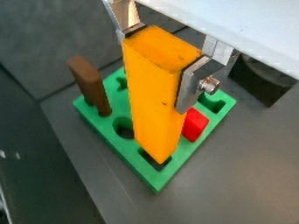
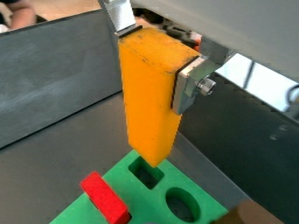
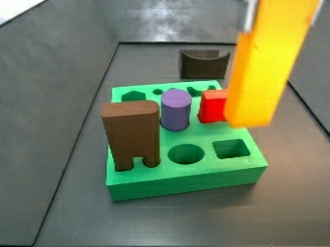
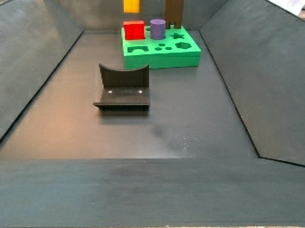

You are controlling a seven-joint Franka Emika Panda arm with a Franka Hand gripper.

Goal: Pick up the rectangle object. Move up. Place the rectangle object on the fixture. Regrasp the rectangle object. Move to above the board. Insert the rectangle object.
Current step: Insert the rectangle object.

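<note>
Risk, going left to right: we see the brown block (image 3: 131,135) and purple cylinder (image 3: 176,108) already seated in the board (image 3: 194,176). The gripper (image 1: 163,39), fingers clamped on the rectangle object (image 1: 158,92), hangs over it. If we descend slightly off the rectangular hole (image 2: 146,173), we judge the bar's corner catches the rim and jams or twists in the grip.

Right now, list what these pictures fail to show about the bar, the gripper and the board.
- Bar tip: in a wrist view the bar's own body hides whether it has entered the board.
- Bar top: cut off by the frame edge in a side view; only a sliver shows in a side view.
- Gripper: out of frame in one side view; only a bit of the fingers shows in the other.
- Fixture: out of sight in one wrist view.
</note>
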